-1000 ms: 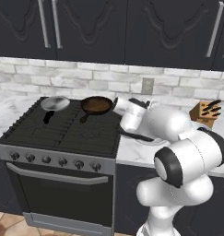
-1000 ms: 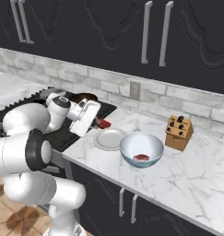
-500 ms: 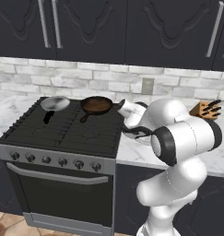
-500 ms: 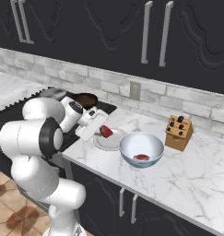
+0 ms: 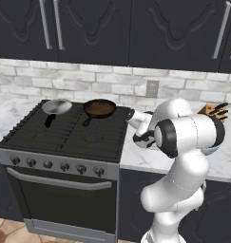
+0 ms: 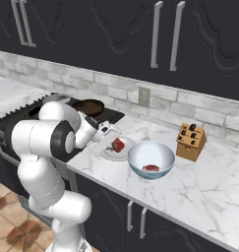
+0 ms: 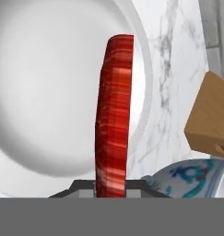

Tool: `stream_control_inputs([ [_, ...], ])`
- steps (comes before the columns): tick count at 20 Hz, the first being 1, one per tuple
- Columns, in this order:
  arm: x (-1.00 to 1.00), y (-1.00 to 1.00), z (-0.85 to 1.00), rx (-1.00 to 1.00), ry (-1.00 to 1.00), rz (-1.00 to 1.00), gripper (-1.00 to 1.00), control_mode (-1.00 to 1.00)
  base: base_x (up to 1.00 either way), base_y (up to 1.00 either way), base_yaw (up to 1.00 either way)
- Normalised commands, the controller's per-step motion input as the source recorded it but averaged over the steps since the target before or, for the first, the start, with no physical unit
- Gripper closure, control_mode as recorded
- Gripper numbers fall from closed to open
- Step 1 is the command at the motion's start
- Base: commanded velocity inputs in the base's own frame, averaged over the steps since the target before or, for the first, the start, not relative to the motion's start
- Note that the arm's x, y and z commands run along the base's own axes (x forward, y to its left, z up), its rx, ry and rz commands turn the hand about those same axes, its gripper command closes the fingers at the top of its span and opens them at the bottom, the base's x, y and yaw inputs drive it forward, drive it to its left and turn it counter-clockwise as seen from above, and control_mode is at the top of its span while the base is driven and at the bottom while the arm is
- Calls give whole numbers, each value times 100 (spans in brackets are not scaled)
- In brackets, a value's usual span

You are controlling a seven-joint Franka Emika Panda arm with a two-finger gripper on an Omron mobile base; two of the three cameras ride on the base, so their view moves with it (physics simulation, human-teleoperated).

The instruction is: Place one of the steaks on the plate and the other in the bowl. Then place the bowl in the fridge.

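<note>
Gripper (image 6: 112, 143) clamped on 1 steak (image 7: 114, 110), held edge-on directly above the plate (image 7: 49, 92); in the right base view that steak (image 6: 118, 144) sits over the plate (image 6: 111, 155), can't tell if it touches. Landmark = plate, on the marble counter (image 6: 199, 182). Bowl (image 6: 151, 159) just beside the plate, on the side away from the stove (image 5: 64, 133); 2nd steak (image 6: 151, 168) lies flat inside it. Hand view shows blue pattern on the bowl's outside (image 7: 191, 182). Knife block (image 6: 191, 141) beyond the bowl, toward the backsplash. Dark skillet (image 5: 100, 108) and a grey pan (image 5: 56, 106) on the stove, well apart from the plate. No readable writing or brand marks anywhere.
</note>
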Motion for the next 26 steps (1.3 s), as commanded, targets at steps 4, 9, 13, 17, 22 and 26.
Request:
stream_control_inputs([
  [4,3,-25,0,0,6,-3,100,-100,0,0,0],
  [9,33,-2,0,0,0,0,100,-100,0,0,0],
  [13,36,0,-3,0,-5,0,100,-100,0,0,0],
  [17,24,0,-19,0,-6,0,100,-100,0,0,0],
  [22,4,0,-22,6,-1,0,100,-100,0,0,0],
  [26,5,0,-18,7,0,1,-100,-100,0,0,0],
])
